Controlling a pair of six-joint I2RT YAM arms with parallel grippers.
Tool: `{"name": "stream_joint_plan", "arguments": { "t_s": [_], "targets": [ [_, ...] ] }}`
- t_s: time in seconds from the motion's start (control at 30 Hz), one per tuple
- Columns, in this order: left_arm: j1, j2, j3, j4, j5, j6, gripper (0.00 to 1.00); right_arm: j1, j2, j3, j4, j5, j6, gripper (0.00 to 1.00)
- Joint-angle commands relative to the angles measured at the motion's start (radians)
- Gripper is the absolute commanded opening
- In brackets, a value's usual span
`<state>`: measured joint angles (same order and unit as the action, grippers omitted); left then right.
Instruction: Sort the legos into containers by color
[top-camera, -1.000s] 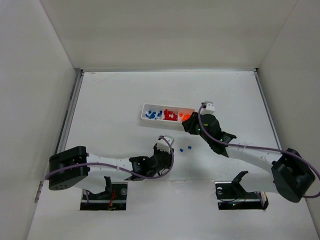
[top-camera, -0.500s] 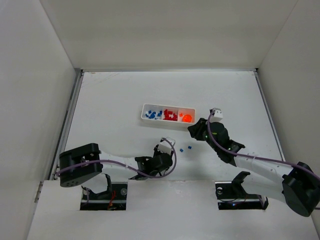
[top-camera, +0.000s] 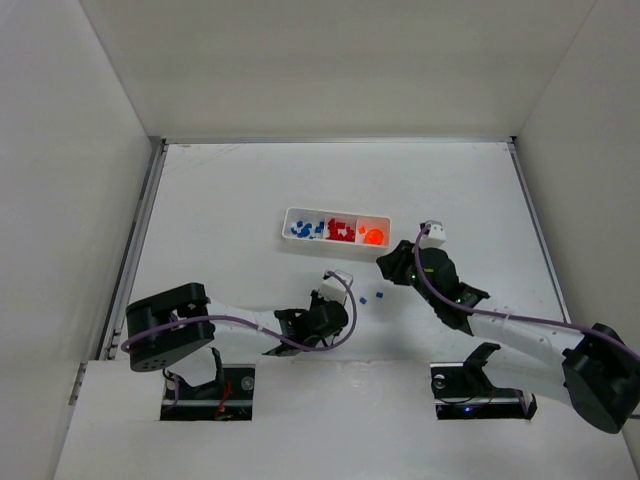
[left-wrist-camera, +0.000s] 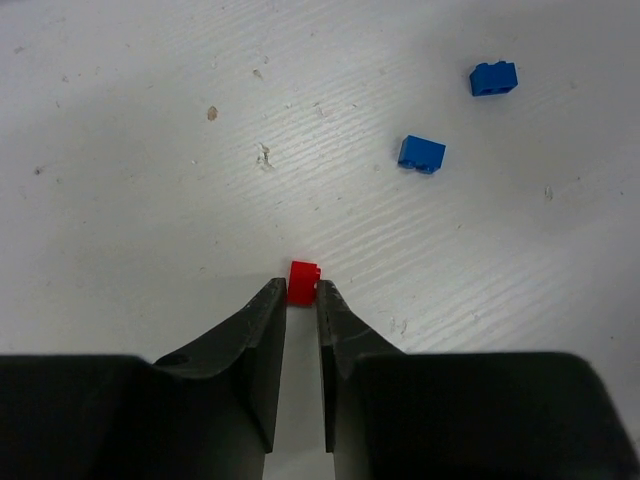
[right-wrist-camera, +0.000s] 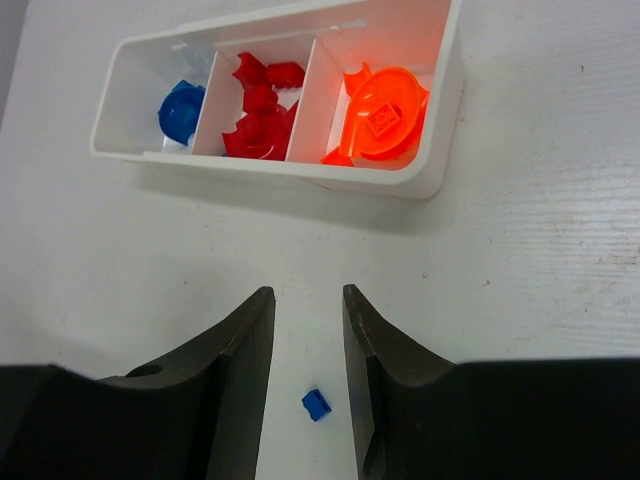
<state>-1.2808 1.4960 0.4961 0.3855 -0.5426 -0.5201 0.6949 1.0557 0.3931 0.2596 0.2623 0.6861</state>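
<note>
My left gripper (left-wrist-camera: 301, 288) is down at the table, its two fingertips pressed against the sides of a tiny red lego (left-wrist-camera: 303, 282). Two blue legos (left-wrist-camera: 422, 153) (left-wrist-camera: 494, 78) lie loose ahead and to its right. The containers are one white three-part tray (right-wrist-camera: 440, 120) holding blue pieces (right-wrist-camera: 182, 110), red pieces (right-wrist-camera: 258, 125) and a large orange piece (right-wrist-camera: 385, 115). My right gripper (right-wrist-camera: 305, 295) hangs open just in front of the tray, with nothing between its fingers. A blue lego (right-wrist-camera: 316, 404) lies on the table below it.
In the top view the tray (top-camera: 288, 222) sits mid-table, with the two loose blue legos (top-camera: 379, 295) between the arms. White walls enclose the table on three sides. The right arm (top-camera: 500, 320) stretches diagonally from the near right.
The left jaws have narrowed onto the red lego. The right gripper has drawn back from over the tray's orange compartment toward the near side and opened a little wider.
</note>
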Motion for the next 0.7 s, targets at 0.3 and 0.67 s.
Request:
{"name": "stream_joint_plan", "arguments": {
  "t_s": [0.3, 0.67],
  "targets": [
    [0.209, -0.149, 0.137, -0.011, 0.073, 0.046, 0.11, 0.010, -0.030, -0.048, 0.056, 0.029, 0.021, 0.39],
    [0.462, 0.180, 0.458, 0.047, 0.205, 0.101, 0.17, 0.053, -0.039, -0.068, 0.067, 0.041, 0.035, 0.39]
  ]
}}
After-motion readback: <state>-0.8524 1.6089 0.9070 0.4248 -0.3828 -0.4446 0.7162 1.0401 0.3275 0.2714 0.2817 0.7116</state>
